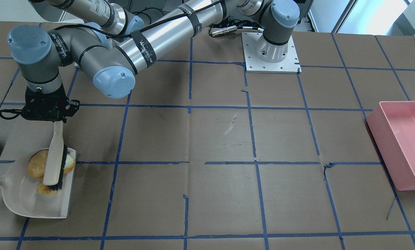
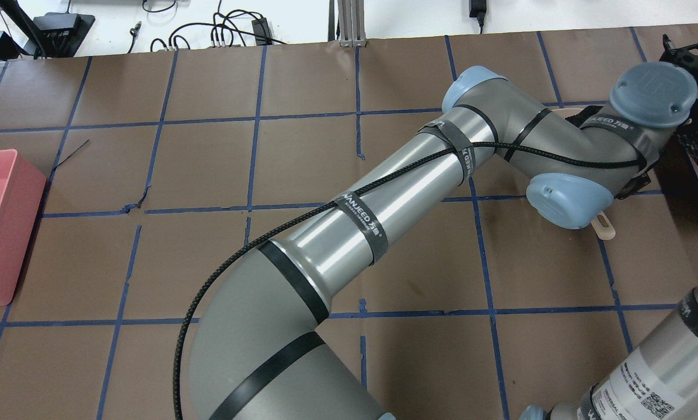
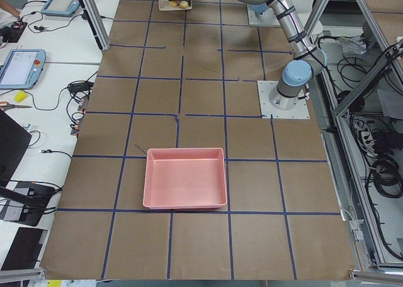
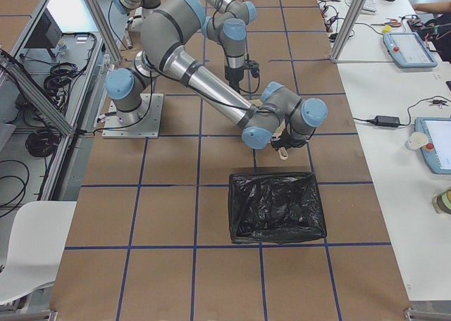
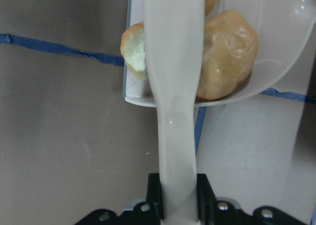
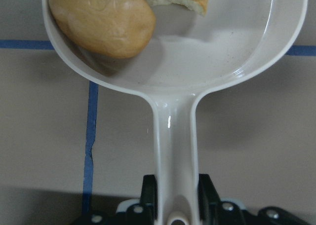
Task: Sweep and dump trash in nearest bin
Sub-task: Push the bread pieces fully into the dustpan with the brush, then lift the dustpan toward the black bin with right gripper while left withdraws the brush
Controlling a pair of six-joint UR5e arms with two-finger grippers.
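Toward the left end of the surface [image 1: 211, 139], as the front-facing camera showed it, one white dustpan [image 1: 23, 201] lay flat with all three pieces of trash inside. These were one orange-brown lump [image 6: 101, 22] deep in the bowl and two pale bitten chunks, one [image 1: 69, 167] right at the open lip and one [image 1: 43, 189] nearer the camera. The left gripper [image 5: 177, 188] was clamped on the handle of the single brush [image 1: 54, 163], whose bristles rested in the pan against the trash. The right gripper [image 6: 173, 188] was closed around the dustpan's handle. Two bins were present: a black-lined bin [image 4: 278, 208] just beside the arms, which looked the nearest, and a pink bin [image 1: 401, 142] well apart at the far right end. The main risk seemed to be the chunk at the lip. If the brush pulled away across it, or the pan rose with its lip dipped, that piece would likely tumble back out, and the round lump could roll after it.
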